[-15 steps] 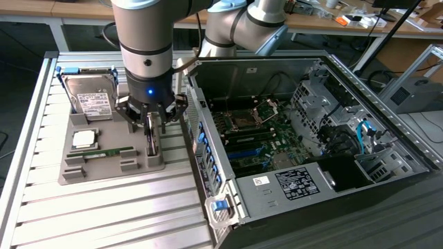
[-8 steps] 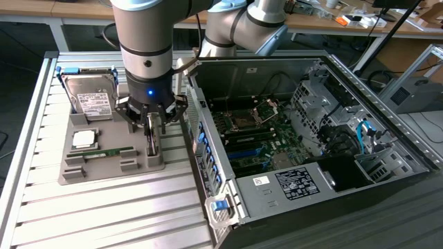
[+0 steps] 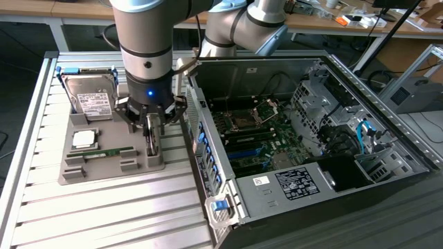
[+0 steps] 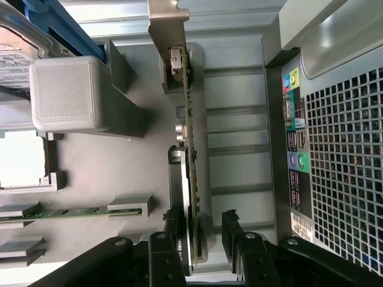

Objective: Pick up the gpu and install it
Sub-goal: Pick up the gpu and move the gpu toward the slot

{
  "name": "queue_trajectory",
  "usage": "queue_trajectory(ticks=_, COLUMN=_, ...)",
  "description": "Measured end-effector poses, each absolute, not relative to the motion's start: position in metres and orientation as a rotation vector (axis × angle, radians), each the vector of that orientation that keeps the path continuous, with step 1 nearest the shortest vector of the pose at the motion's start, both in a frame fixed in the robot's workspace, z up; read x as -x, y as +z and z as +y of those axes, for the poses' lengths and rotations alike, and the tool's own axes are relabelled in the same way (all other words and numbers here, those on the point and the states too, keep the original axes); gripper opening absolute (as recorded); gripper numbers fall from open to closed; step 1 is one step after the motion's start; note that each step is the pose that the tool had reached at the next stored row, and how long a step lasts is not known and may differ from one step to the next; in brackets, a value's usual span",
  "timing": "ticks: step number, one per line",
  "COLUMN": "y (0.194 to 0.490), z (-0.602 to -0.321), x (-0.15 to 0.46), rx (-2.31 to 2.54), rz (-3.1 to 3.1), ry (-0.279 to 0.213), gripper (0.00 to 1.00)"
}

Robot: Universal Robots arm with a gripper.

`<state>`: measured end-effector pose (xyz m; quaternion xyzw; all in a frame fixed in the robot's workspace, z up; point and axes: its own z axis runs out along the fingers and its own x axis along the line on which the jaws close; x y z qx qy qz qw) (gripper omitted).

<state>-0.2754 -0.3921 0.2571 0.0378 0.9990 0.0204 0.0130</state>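
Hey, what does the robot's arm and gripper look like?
The arm is thick silver-grey tubing with pale blue joint caps. Its black wrist section carries a small glowing blue light. The gripper is black with two dark fingers.

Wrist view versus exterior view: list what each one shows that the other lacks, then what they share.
Wrist view adds: the case's coloured rear ports, and a close look down the gpu edge, which runs between the open gripper fingers. Exterior view adds: the open case's motherboard and power supply, plus the arm above. Shared: the gpu standing on edge in the grey tray, the gripper astride it, and the RAM stick.
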Motion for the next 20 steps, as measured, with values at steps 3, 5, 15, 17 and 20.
queue_trajectory(ticks=3, y=0.2558, z=-0.3921, x=0.2754, rx=-0.118, rz=3.113, ry=0.063, gripper=0.42)
queue_trajectory(ticks=5, y=0.2549, z=-0.3921, x=0.2754, rx=-0.118, rz=3.113, ry=0.063, gripper=0.42)
queue_trajectory(ticks=15, y=0.2522, z=-0.3921, x=0.2754, rx=-0.118, rz=3.113, ry=0.064, gripper=0.42)
queue_trajectory(ticks=17, y=0.2524, z=-0.3921, x=0.2754, rx=-0.118, rz=3.112, ry=0.064, gripper=0.42)
queue_trajectory(ticks=20, y=0.2546, z=-0.3920, x=0.2751, rx=-0.118, rz=3.110, ry=0.066, gripper=0.42)
